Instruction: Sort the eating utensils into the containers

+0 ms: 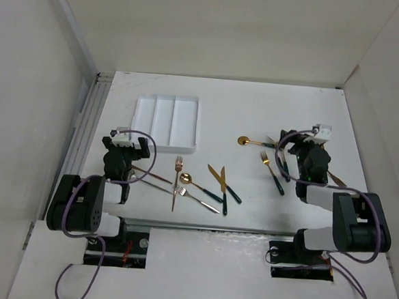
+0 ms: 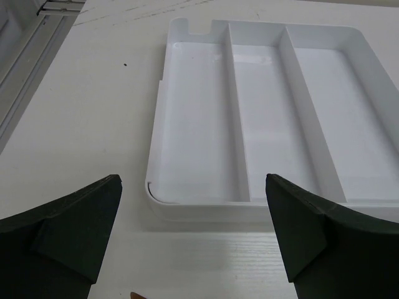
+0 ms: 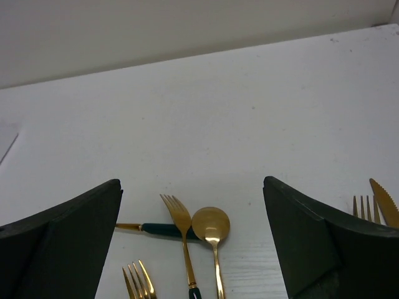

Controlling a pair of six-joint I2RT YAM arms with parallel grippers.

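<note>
The white tray with three long compartments lies at the back left and holds nothing; in the left wrist view its near wall is just ahead of my fingers. My left gripper is open and empty, just short of the tray's near edge. Utensils lie loose on the table: a gold fork, a spoon and two green-handled knives in the middle. My right gripper is open and empty above a gold fork, a gold spoon and a green handle.
A metal rail runs along the table's left edge, and white walls enclose the table. Another fork lies at the lower left of the right wrist view, and a fork and a knife tip at its right edge.
</note>
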